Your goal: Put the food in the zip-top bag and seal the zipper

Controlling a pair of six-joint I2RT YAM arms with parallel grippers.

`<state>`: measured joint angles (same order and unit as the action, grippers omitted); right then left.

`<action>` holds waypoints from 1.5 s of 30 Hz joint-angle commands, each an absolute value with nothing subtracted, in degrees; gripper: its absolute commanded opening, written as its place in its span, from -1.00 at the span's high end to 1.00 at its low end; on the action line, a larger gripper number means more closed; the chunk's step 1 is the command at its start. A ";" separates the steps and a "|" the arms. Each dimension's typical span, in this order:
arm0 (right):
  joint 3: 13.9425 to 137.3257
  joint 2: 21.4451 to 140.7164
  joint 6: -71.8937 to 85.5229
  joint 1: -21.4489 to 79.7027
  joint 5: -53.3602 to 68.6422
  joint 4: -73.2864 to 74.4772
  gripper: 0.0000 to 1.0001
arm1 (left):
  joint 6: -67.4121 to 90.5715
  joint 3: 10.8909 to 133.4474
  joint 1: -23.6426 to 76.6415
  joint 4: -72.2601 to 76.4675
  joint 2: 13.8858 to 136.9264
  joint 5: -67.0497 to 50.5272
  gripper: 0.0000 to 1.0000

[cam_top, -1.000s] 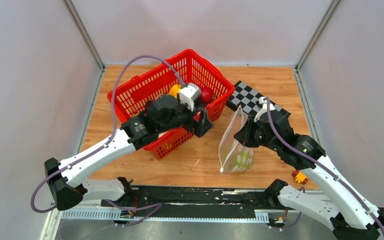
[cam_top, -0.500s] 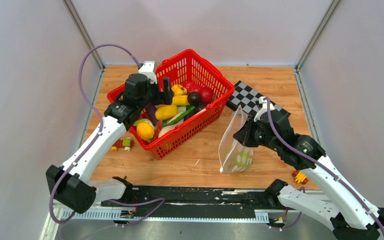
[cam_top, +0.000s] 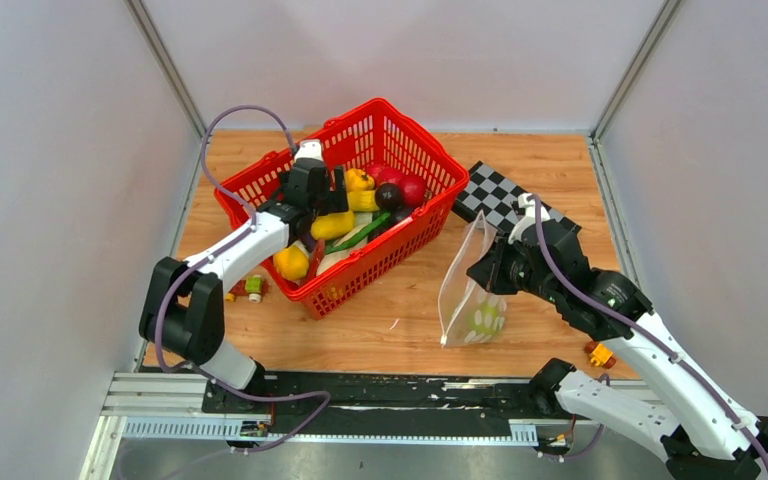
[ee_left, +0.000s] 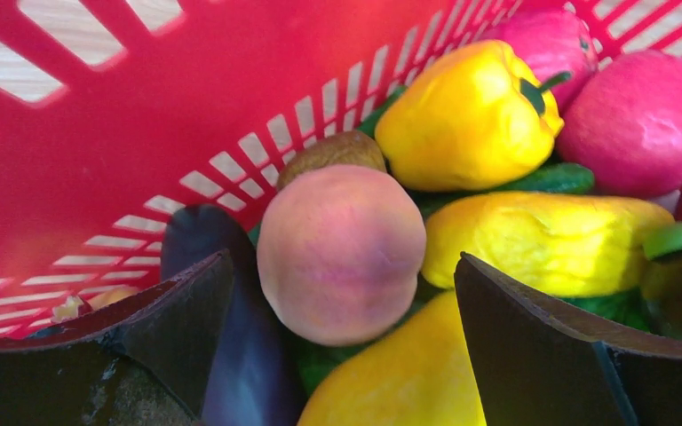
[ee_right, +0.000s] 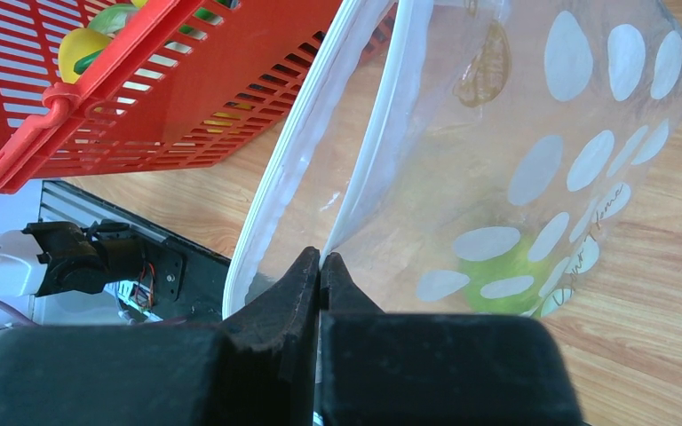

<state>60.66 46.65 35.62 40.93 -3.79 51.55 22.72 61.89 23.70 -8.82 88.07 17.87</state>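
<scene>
My left claw [ee_left: 342, 266] hangs spread either side of the peach [ee_left: 341, 232]; closing off-centre may squirt it away, while my right claw [ee_right: 320, 264], pinching the zip-top bag [ee_right: 515, 133] thinly, might let slip

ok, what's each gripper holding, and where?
Right gripper: shut on the zip-top bag, pinching one wall near its mouth edge. Left gripper: open over a peach in the basket, holding nothing.
</scene>
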 commanded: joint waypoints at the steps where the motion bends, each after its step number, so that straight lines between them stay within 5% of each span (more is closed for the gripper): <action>1: 60.51 45.25 34.80 40.75 -4.29 49.92 1.00 | 23.86 63.51 22.76 -2.76 90.25 23.03 -1.00; 8: 60.68 46.19 34.34 40.74 -3.62 49.58 1.00 | 24.89 65.03 22.06 -1.12 95.51 19.07 -0.97; 16: 60.40 45.77 34.18 40.71 -3.74 49.79 1.00 | 25.15 63.02 21.99 0.88 91.79 15.49 -0.25; 19: 60.43 45.85 34.18 40.70 -3.44 49.75 1.00 | 24.56 61.94 22.01 1.66 88.50 15.18 -0.15; 30: 60.17 45.99 34.86 40.71 -2.47 48.30 1.00 | 24.17 57.85 22.06 1.09 74.47 10.63 -0.08; 45: 58.80 45.24 37.44 40.70 -2.45 45.88 1.00 | 35.29 49.53 25.83 13.79 58.88 -21.52 -0.05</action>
<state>59.48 46.26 35.99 40.93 -2.87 49.32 31.86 51.24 23.07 6.66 61.95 -11.18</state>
